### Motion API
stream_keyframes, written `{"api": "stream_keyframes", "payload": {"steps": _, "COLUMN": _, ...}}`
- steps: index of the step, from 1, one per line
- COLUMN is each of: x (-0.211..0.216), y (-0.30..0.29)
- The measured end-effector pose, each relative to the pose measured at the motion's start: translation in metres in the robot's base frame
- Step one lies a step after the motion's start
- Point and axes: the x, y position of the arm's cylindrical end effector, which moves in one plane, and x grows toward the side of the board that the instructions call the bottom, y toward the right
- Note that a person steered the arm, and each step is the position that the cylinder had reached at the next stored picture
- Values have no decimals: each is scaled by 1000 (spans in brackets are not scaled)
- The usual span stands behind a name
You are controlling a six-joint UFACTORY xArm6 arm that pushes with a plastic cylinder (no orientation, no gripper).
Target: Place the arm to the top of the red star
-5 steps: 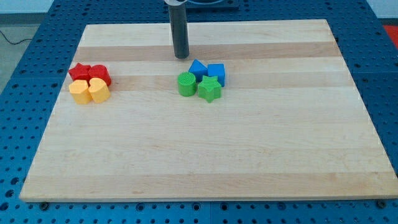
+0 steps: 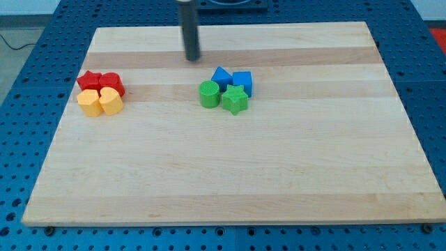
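The red star [image 2: 88, 79] lies at the view's left in a tight cluster, with a second red block [image 2: 112, 83] at its right. A yellow block [image 2: 89, 102] and a yellow heart-like block [image 2: 111, 101] sit just below them. My tip [image 2: 191, 58] is near the view's top centre. It stands well to the right of the red star and slightly higher in the view. It touches no block.
A second cluster sits at the centre: a green cylinder [image 2: 208, 93], a green star [image 2: 235, 100], a blue triangular block [image 2: 221, 76] and a blue cube [image 2: 242, 82]. The wooden board [image 2: 223, 174] rests on a blue perforated table.
My tip has moved a little to the view's left and towards the top, away from the blue and green cluster. No block has moved.
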Motion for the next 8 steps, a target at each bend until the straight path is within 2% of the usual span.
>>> {"api": "stream_keyframes", "payload": {"steps": 1, "x": 1, "y": -101}}
{"api": "stream_keyframes", "payload": {"steps": 2, "x": 1, "y": -163}}
{"api": "stream_keyframes", "payload": {"steps": 5, "x": -3, "y": -163}}
{"api": "stream_keyframes", "payload": {"steps": 8, "x": -24, "y": -190}}
